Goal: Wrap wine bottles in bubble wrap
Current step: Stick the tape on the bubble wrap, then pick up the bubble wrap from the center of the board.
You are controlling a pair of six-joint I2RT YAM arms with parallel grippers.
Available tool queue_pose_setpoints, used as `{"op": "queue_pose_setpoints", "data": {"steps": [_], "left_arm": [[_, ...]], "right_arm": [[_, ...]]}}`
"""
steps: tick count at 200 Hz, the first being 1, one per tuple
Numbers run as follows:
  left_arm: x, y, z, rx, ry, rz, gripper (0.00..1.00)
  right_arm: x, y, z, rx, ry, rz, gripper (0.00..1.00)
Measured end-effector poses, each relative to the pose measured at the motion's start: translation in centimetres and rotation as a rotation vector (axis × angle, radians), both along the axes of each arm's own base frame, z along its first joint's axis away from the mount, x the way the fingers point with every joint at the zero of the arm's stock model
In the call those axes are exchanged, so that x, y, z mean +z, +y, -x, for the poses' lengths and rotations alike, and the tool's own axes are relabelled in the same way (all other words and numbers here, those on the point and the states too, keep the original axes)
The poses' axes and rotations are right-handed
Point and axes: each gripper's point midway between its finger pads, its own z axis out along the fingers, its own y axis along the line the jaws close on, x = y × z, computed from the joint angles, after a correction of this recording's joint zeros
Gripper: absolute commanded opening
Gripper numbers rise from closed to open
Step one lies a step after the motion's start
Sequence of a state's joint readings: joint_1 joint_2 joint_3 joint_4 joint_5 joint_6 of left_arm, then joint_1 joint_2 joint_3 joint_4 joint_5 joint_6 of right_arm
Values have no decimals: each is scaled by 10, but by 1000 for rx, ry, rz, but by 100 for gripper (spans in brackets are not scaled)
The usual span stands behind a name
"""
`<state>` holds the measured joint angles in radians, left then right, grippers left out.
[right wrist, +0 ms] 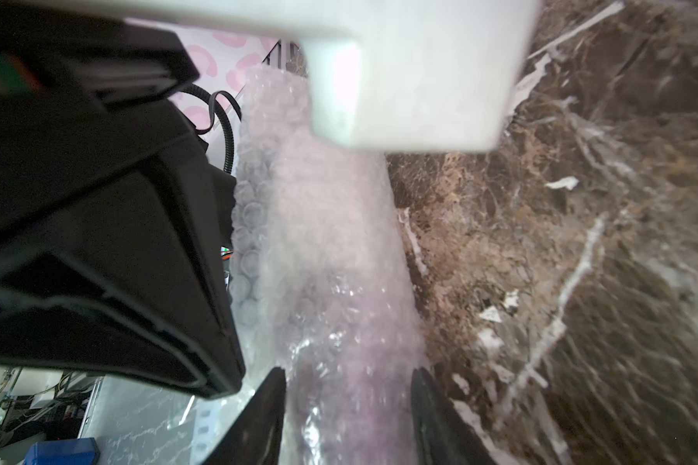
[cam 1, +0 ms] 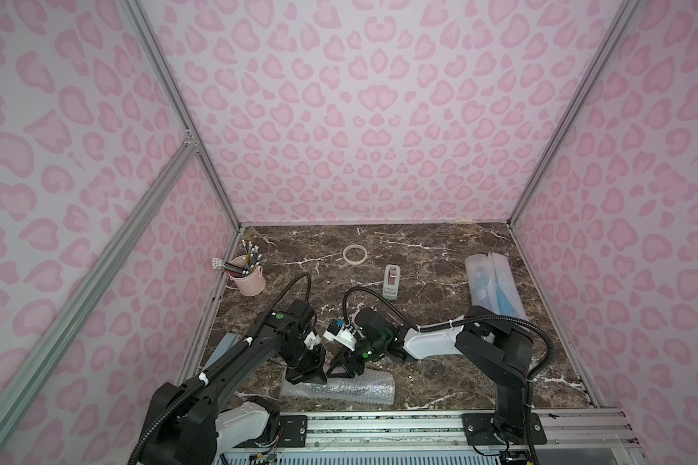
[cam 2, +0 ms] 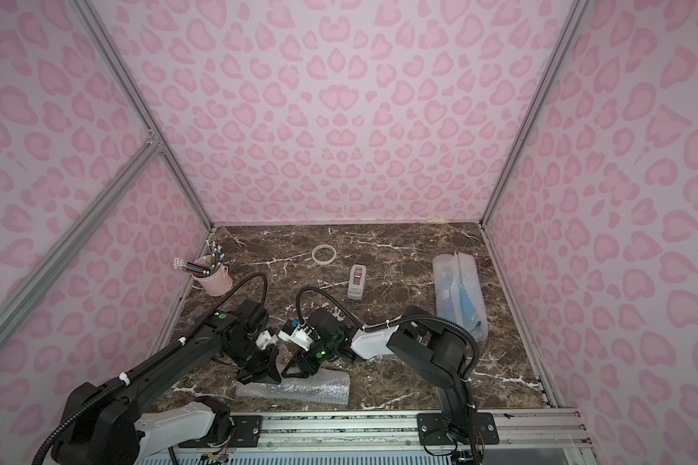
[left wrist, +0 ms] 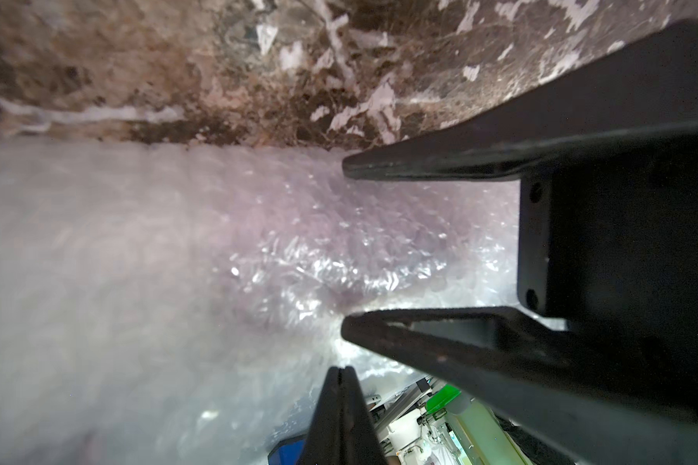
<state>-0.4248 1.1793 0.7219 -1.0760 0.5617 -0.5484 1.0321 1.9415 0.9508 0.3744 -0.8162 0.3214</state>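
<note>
Both grippers meet at the bubble-wrapped roll (cam 1: 351,389) lying along the marble table's (cam 1: 440,378) near edge.
The right gripper (right wrist: 347,370) stands part open, its fingers straddling the roll, which looks purplish only in the wrist views. The left gripper (left wrist: 341,372) is pinched closed beside it; whether it holds film is unclear. Both top views alone show a second bundle (cam 1: 494,290) with blue bottles (cam 1: 500,300). The tape dispenser's (cam 1: 391,282) label is unreadable.
</note>
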Motion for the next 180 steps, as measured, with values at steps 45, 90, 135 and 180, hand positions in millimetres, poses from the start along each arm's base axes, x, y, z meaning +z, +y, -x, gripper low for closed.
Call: {"op": "queue_pose_setpoints", "data": {"steps": [45, 90, 135, 180], "left_arm": [[-2, 0, 5, -10, 12, 2, 5], [-15, 6, 17, -6, 51, -37, 5], [-22, 8, 14, 11, 37, -65, 5], [-31, 12, 8, 55, 14, -101, 5]], "right_arm": [[-3, 1, -1, 4, 1, 3, 51], [-4, 2, 0, 10, 0, 3, 51], [-3, 2, -1, 9, -2, 3, 52], [7, -2, 2, 8, -24, -4, 60]]}}
